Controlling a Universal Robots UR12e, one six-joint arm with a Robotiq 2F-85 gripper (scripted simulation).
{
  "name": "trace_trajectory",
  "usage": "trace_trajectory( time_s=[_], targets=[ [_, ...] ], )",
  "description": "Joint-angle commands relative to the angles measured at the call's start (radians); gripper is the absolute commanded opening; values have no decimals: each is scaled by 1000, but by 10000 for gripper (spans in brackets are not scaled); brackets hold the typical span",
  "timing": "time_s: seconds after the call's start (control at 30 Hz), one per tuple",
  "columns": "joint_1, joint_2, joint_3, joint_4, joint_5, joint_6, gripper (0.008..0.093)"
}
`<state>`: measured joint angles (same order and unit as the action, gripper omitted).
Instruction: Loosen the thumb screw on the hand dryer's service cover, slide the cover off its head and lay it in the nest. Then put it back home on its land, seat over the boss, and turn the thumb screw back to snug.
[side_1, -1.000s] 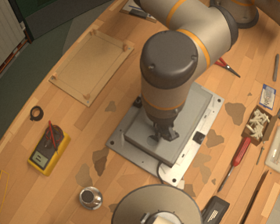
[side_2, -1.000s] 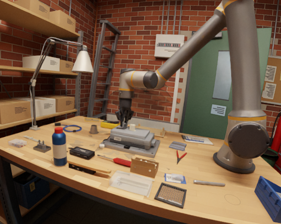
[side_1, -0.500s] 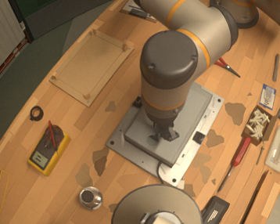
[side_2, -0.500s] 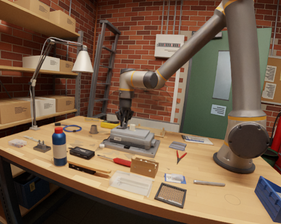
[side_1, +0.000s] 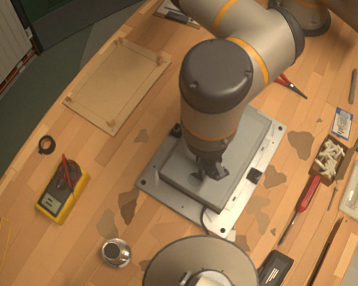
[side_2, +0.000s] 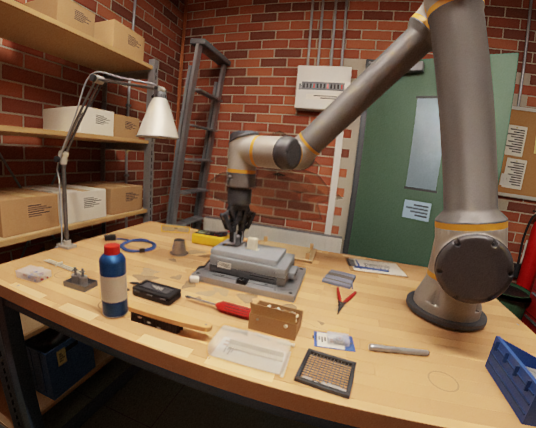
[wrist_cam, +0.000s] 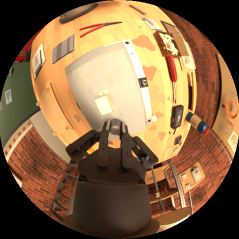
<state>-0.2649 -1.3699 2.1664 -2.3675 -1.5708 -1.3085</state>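
Note:
The metal thumb screw (wrist_cam: 115, 126) stands at the near end of the grey service cover (wrist_cam: 106, 87), and my gripper (wrist_cam: 115, 130) is closed on its head, pointing straight down over the hand dryer (side_2: 251, 263). The cover lies flat on the dryer body, which sits on a grey base plate (side_1: 212, 167) at the middle of the bench. A small cream block (wrist_cam: 103, 102) sits on the cover just beyond the screw. The nest (side_1: 116, 83), a shallow wooden tray with corner pegs, lies empty on the bench to the far left of the dryer.
A brick wall, a ladder and a green door stand behind the bench. A yellow multimeter (side_1: 62, 188), a steel cup (side_1: 116, 251), a red screwdriver (side_1: 301, 199), red pliers (side_1: 291, 85) and a box of white parts (side_1: 330, 157) lie around the base plate.

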Motion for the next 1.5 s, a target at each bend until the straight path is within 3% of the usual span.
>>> trace_trajectory(
  time_s=[0.0, 0.37, 0.9, 1.47],
  targets=[
    [0, 0, -1, -1, 0, 0, 305],
    [0, 0, -1, -1, 0, 0, 520],
    [0, -7, -4, 9, 0, 0, 520],
    [0, -69, -39, 107, 0, 0, 520]
  ],
)
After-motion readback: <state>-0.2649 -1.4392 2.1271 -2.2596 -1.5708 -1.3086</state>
